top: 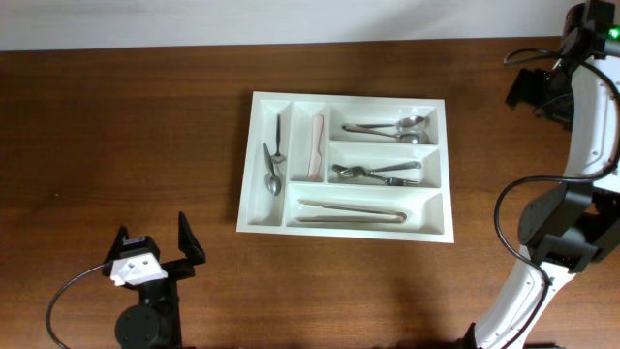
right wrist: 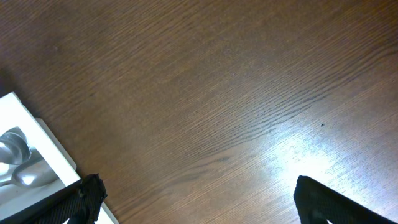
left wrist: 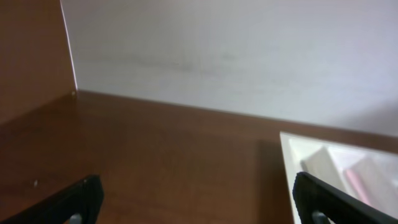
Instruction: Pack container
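The white cutlery tray [top: 300, 194] lies flat at the table's middle. Its far-left narrow compartment holds two spoons [top: 275, 160], and the one beside it a pale pink knife [top: 316, 145]. The wide compartments hold spoons [top: 392, 128], forks [top: 373, 173] and long metal utensils [top: 349, 211]. My left gripper [top: 155, 242] is open and empty near the front left, well clear of the tray, whose corner [left wrist: 323, 155] shows in the left wrist view. My right gripper [top: 535, 92] is open and empty at the far right [right wrist: 196, 205], with the tray's corner [right wrist: 31, 155] to its left.
Dark wooden tabletop [top: 116, 145] all around the tray. A white wall [left wrist: 236, 56] runs along the table's far edge. The right arm's white links and black cable [top: 542, 242] stand at the right side.
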`<state>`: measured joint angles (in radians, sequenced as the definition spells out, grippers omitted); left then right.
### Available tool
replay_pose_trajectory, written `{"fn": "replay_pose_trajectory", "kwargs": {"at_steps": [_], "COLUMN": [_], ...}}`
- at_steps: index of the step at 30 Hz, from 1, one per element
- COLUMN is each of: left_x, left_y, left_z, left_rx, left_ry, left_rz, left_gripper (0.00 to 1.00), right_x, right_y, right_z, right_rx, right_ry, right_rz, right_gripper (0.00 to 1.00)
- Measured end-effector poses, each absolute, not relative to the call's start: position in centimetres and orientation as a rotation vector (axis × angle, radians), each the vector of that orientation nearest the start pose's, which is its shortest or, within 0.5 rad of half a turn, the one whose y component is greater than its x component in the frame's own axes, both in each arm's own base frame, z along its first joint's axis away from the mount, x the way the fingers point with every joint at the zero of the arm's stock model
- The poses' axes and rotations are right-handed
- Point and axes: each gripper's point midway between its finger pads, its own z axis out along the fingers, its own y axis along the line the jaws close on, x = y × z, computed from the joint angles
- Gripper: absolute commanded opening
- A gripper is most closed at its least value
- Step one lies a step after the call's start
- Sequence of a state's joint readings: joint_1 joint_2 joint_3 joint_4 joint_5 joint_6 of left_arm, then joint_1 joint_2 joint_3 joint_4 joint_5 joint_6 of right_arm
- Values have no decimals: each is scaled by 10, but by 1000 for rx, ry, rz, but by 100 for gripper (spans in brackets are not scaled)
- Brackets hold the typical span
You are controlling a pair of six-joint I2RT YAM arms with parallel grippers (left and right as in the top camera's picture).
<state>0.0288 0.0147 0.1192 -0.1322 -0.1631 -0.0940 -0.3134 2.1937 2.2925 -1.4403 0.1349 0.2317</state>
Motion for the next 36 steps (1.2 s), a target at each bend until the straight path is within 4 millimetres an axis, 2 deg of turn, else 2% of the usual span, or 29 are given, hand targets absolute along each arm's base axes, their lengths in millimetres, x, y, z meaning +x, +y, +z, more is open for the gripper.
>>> {"fn": "replay_pose_trajectory", "kwargs": {"at_steps": [6, 10, 36], "left_x": [240, 245, 246], "left_y": [30, 23, 13], "left_z": [181, 158, 158], "left_rx": [-204, -171, -127], "left_ry": [1604, 1642, 1647], "left_rz": [60, 25, -23], "left_gripper": [99, 99, 99], "right_x": [438, 437, 438], "right_y": [-166, -166, -166], "right_z": [174, 174, 174], "right_rx": [805, 806, 806], "right_ry": [2797, 2797, 2797], "right_rz": [-210, -210, -210], "right_gripper": [99, 99, 99]}}
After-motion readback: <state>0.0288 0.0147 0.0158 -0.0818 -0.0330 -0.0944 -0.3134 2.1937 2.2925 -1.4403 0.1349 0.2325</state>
